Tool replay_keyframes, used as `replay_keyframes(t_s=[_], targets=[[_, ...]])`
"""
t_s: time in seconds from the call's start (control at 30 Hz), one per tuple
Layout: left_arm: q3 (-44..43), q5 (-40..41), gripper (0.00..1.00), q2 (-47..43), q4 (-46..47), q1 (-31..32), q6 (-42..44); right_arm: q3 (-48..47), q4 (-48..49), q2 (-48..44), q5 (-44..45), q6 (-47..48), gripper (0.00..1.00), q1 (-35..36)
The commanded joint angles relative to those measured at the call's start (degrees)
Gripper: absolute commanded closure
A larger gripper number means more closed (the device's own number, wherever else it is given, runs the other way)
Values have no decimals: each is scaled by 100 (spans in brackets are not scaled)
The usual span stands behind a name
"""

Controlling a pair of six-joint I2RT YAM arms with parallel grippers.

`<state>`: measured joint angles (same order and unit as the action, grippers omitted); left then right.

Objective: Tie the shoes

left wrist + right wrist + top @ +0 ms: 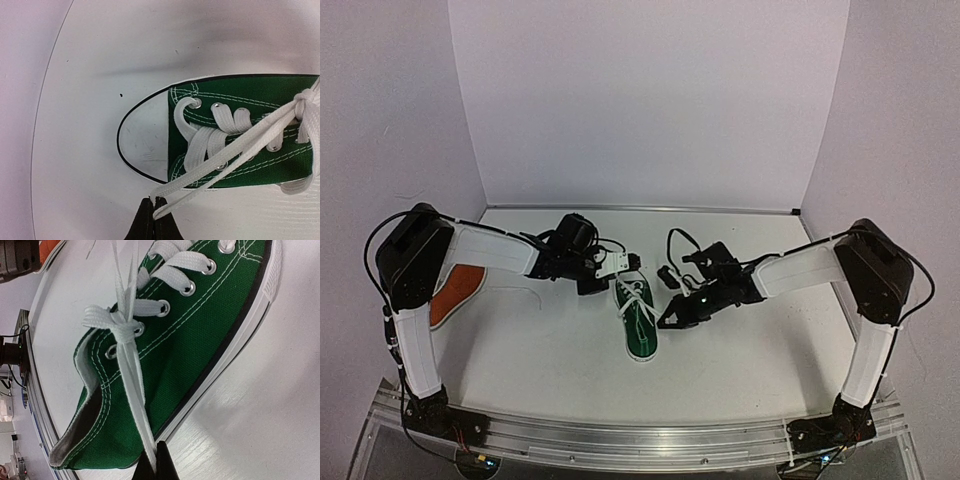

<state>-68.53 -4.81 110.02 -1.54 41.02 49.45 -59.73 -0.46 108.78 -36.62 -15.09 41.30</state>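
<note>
walls (650,100): plain pale lilac, three sides | table (740,380): glossy white | rail (650,440): aluminium, near edge

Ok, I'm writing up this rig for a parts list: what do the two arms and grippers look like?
The left arm and right arm match: white boxy links between black joint housings, on black bases bolted to a silver rail. Thin black cables loop out at the upper joints and wrists. The left gripper and right gripper are black, with slim fingers tapering to narrow tips.
</note>
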Motion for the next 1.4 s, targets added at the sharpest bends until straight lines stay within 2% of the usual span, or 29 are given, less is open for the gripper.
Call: replay_keyframes(t_s=[0.0,0.37,0.6,0.77,0.83,1.0,1.13,1.37], targets=[[-11,245,100,-114,128,-265,-119,216,-404,-233,59,-3,100,19],[6,147,100,-92,129,-366,-155,353,-421,-310,26,-3,100,66],[218,-609,100,-393,281,-260,-155,-549,-483,-204,230,36,100,74],[333,-737,99,-479,221,-187,-115,-1196,-511,-12,474,-13,100,-94],[361,-762,96,-490,224,-168,-143,-1320,-506,97,499,-63,96,-179],[357,-794,91,-473,225,-150,-227,-1193,-486,202,384,-132,64,-252],[363,-809,88,-460,251,-145,-299,-593,-233,-200,229,-157,58,-254],[352,-808,82,-428,216,-147,-324,496,816,-844,-149,-412,49,-254]])
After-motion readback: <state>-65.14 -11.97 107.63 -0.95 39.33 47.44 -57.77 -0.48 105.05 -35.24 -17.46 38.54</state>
